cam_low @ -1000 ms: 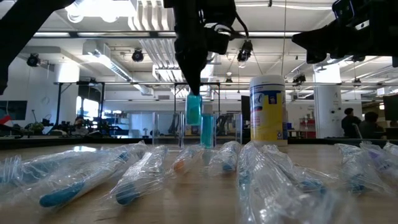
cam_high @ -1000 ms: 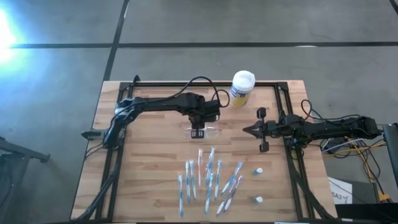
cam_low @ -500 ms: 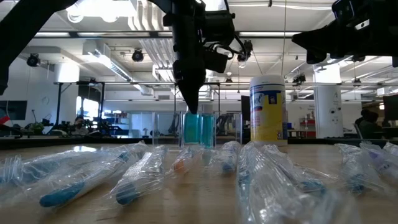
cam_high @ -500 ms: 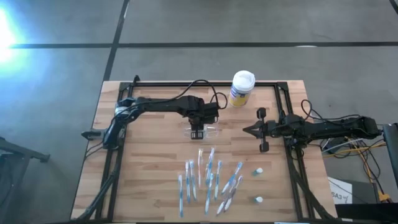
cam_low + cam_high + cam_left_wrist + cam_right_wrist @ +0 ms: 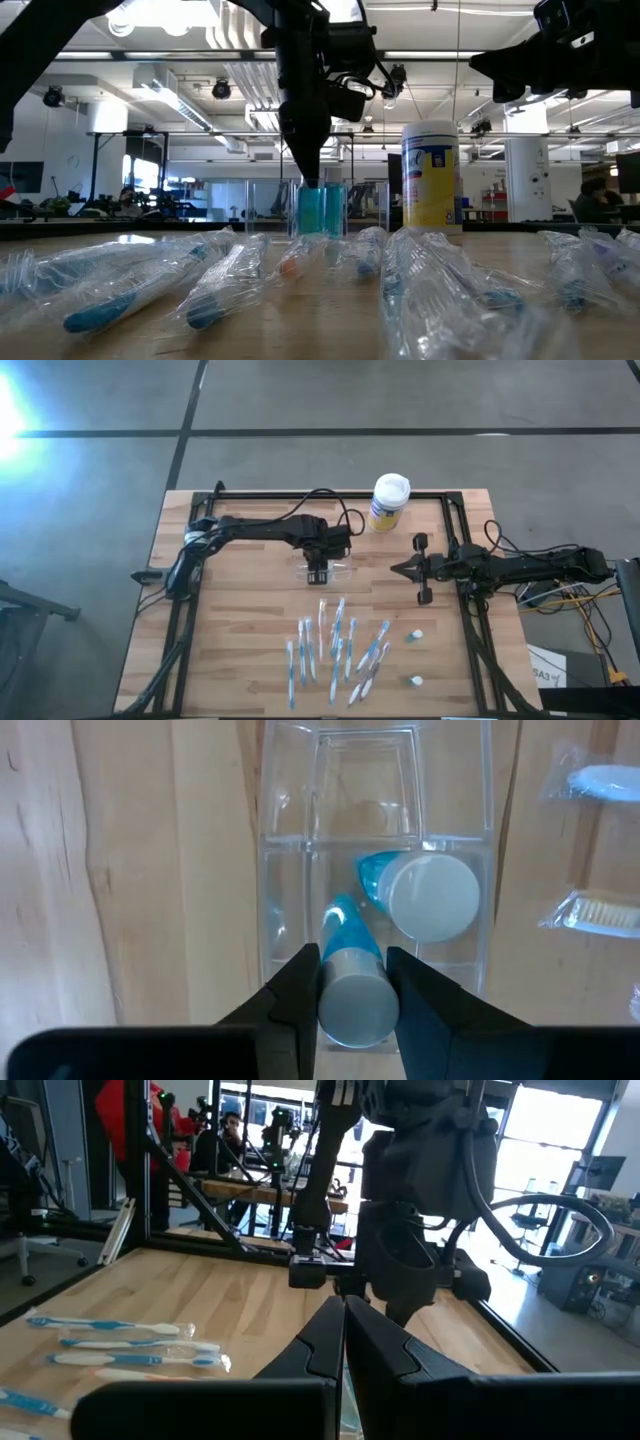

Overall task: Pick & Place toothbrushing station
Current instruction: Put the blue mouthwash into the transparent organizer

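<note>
Your left gripper [image 5: 318, 567] is over the table's [image 5: 240, 650] middle, pointing straight down into the clear holder [image 5: 326, 570], w/ its arm reaching in from the left edge. Wrist view: the fingers [image 5: 295, 990] are partway open and clamped on either side of a blue tube w/ a grey cap [image 5: 350, 985]. That tube stands in the holder's [image 5: 375, 870] middle section, just beside a second blue tube w/ a white cap [image 5: 425, 895] in the same section. The section beyond them looks bare. Low view: both teal tubes [image 5: 320, 208] sit upright inside the holder [image 5: 315, 208], gripper tip [image 5: 308, 178] right at their tops.

Holder itself: on the wood about centre, well short of the yellow canister w/ white lid [image 5: 389, 501], which stands toward the far edge. Nearer edge of the table: a scatter of wrapped toothbrushes [image 5: 335, 650], approx a dozen, can't count exactly. Two small white-capped items [image 5: 414, 657] lie to the right of that pile.

Your right gripper [image 5: 397, 569] waits at the right side, pointing inward toward the holder but well apart from it. Its fingers [image 5: 330, 1335] are pressed together, nothing between them.
</note>
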Available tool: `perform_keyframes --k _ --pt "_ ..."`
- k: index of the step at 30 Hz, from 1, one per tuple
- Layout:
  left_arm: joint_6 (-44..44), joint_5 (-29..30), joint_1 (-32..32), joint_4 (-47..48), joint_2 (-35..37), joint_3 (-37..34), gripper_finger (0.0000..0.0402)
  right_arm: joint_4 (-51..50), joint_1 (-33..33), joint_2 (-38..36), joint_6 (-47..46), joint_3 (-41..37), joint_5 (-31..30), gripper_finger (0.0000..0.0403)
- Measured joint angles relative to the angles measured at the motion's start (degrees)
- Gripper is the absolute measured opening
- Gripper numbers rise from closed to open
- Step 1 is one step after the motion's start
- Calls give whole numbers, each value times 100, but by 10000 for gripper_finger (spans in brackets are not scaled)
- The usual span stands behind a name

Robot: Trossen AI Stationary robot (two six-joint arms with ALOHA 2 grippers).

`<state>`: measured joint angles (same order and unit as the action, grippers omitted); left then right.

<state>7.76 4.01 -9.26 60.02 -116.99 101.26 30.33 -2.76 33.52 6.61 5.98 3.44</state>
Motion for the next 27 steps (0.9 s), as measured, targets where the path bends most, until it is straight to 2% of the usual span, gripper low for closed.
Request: perform_keyframes --k 6,9,14,21,24,27 --pt "-25 19 0 5 -2 73 198 0 -1 0 2 0 0 8" --pt "-26 21 0 54 -5 156 226 2 -2 0 2 0 0 8" --pt "-36 33 0 386 -9 462 235 1 -2 0 2 0 0 8" --pt "-327 42 2 1853 5 1452 237 0 -2 0 2 0 0 8" --pt "-513 42 4 2321 177 1797 237 0 -2 0 1 0 0 8" --pt "-622 78 25 2351 570 1854 230 0 -1 0 -18 0 0 8"
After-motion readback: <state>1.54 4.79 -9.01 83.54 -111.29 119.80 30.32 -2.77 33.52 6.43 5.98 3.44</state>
